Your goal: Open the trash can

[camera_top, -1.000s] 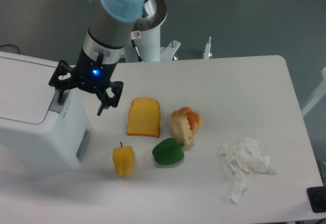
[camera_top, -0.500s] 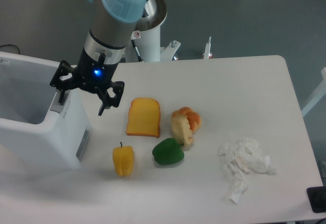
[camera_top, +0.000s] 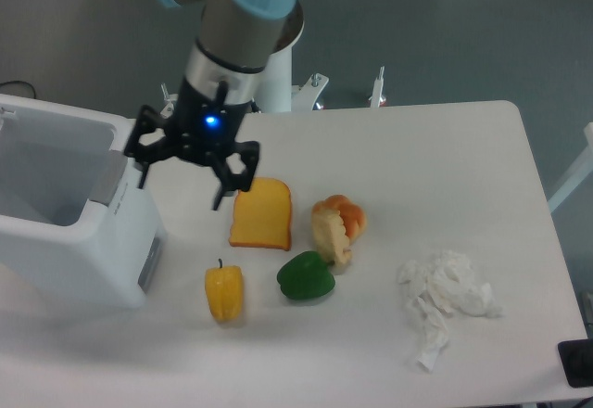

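Observation:
The trash can (camera_top: 79, 250) is a big white boxy bin at the table's left edge. Its top stands open and I look down into the hollow inside. A grey vent panel (camera_top: 151, 261) shows on its right wall. My gripper (camera_top: 182, 184) hangs just right of the bin's upper right corner, above the table, apart from the bin. Its black fingers (camera_top: 225, 179) are spread wide and hold nothing.
A slice of toast (camera_top: 261, 213) lies right of the gripper. A bread roll (camera_top: 336, 226), a green pepper (camera_top: 305, 276) and a yellow pepper (camera_top: 224, 293) sit mid-table. Crumpled white tissue (camera_top: 447, 299) lies at the right. The arm's base (camera_top: 278, 74) stands at the back edge.
The bin's lid, shut a second ago, is now open and its inside shows. The gripper has moved right, away from the bin's latch corner.

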You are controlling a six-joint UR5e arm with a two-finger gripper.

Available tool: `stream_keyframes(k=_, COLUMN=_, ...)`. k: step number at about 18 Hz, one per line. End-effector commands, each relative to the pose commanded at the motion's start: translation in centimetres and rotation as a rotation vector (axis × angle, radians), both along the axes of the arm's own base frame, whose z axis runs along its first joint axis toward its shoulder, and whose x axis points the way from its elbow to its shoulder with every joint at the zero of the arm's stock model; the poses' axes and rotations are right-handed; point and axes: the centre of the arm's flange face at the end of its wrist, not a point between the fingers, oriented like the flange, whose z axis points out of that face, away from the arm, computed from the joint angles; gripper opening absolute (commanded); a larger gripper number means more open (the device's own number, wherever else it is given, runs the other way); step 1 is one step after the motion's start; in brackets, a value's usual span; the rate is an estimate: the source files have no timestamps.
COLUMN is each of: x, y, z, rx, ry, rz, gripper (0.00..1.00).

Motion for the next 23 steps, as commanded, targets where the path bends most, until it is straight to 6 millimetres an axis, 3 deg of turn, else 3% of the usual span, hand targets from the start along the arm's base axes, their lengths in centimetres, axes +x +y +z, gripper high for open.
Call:
stream_keyframes(k=2, x=-3.5, y=-2.1, z=-1.1, rx=0.0, ry=0.053, rz=-0.048, gripper=1.0)
stream_keyframes(k=4, x=-6.5, y=-3.2, z=-3.4, rx=-0.016, ry=0.097, rz=-0.126, gripper=1.0)
stream_keyframes(k=6, x=-8.0, y=-3.8, z=-4.4, rx=-0.067, ry=0.166, rz=-0.191, gripper=1.0)
stream_keyframes(k=10, x=-11.5, y=-3.6, z=-8.7, rx=-0.211, ry=0.281, rz=-0.259, gripper=1.0)
stream_keyframes(k=12, x=-13.0, y=-3.4, z=-9.8, rx=-0.249, ry=0.314, rz=-0.314, gripper=1.0)
stream_keyframes(k=16, x=-17.0, y=-3.1, z=-13.4, rx=-0.308, ry=0.385, rz=-0.523, gripper=1.0)
stream_keyframes(k=23, x=-18.1, y=-2.6, z=-15.1, rx=-0.423, ry=0.422, rz=-0.61, gripper=1.0)
